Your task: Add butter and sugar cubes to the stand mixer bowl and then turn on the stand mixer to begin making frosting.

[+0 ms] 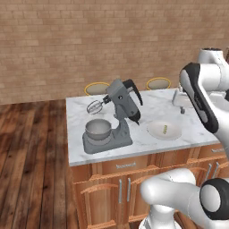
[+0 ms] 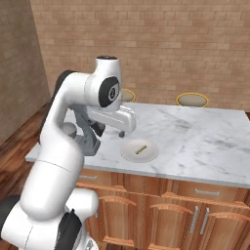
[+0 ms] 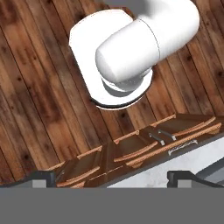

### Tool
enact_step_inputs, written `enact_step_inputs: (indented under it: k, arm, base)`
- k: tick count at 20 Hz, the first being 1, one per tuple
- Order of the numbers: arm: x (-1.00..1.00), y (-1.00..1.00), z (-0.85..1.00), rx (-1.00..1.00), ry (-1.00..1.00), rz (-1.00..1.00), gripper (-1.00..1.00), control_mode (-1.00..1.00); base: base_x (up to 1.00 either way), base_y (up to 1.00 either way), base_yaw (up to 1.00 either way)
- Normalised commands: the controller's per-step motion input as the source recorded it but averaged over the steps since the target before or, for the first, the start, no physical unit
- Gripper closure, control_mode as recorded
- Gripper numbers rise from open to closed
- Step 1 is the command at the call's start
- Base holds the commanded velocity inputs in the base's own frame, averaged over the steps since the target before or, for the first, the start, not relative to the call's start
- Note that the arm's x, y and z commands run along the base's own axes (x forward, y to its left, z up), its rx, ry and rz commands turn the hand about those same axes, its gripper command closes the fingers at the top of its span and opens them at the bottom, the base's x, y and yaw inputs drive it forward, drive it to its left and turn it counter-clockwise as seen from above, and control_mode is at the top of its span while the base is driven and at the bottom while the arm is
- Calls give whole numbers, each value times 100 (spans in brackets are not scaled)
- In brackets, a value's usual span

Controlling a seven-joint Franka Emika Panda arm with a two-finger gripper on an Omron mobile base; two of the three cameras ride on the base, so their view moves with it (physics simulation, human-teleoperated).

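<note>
The dark grey stand mixer [image 1: 123,105] stands on the left half of the marble island, head tilted back and whisk raised. Its shiny stand mixer bowl [image 1: 98,129] sits on the mixer's base. To the right lies a white plate [image 1: 156,132] with the small pale yellow butter [image 1: 165,129] on it, also seen as butter [image 2: 140,149] in the right base view. The sugar cubes are out of view. My gripper [image 3: 113,177] is open and empty, its fingertips [image 3: 43,177] far apart. It hangs above the counter's front edge, looking down at the floor and cabinets. My arm hides part of the mixer [image 2: 90,141] in the right base view.
The marble counter [image 1: 152,107] tops wooden cabinets [image 1: 120,179] with drawer handles. Two round stools [image 1: 97,88] stand behind the island by the brick wall. The counter's right end is bare. Plank floor lies to the left.
</note>
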Motion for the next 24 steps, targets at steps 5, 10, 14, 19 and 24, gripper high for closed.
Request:
enact_step_inputs:
  k: [5,10,14,19,24]
  arm:
    - [46,0,-62,1,-9,11,-100,-100]
    - [48,-3,-60,0,-11,7,-100,-100]
    - [51,-18,-46,0,-2,4,-100,-100]
    - [55,-28,-27,0,0,2,-100,-100]
    - [59,-21,-26,0,0,0,-100,-100]
  base:
    - [0,0,0]
    - [0,0,0]
    - [0,0,0]
    - [0,0,0]
    - [0,0,0]
